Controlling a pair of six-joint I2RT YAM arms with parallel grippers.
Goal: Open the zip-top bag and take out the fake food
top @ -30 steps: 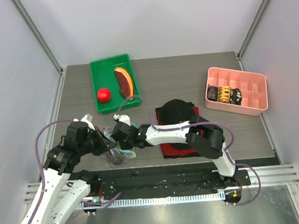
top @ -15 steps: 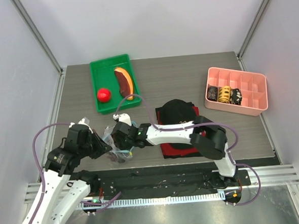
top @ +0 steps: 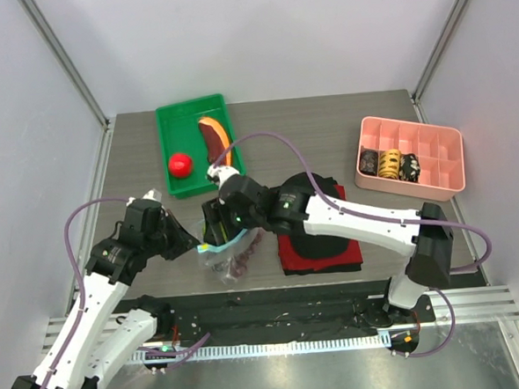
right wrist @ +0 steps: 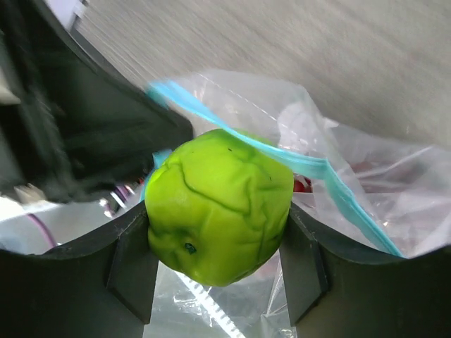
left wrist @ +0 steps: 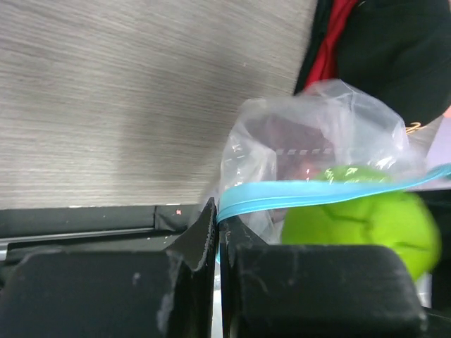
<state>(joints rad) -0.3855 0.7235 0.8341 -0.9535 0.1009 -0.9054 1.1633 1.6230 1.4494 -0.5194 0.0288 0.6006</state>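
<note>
Zip-top bag (top: 224, 255) pinched by left claw (left wrist: 215, 215) while right claw (right wrist: 217, 260), angled down, grips green piece (right wrist: 211, 197).

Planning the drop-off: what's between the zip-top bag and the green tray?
Top view: just the right gripper and its wrist above table, between zip-top bag and green tray.

Clear zip-top bag (left wrist: 310, 120), light blue strip (left wrist: 317, 194); lime-green food piece (right wrist: 218, 204); green tray (top: 185, 133); red apple (top: 180, 164); pink box (top: 411, 190)

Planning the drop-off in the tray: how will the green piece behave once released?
The green piece looks nearly round, so it may roll. It seems soft: the right gripper squeezes it with visible denting.
</note>
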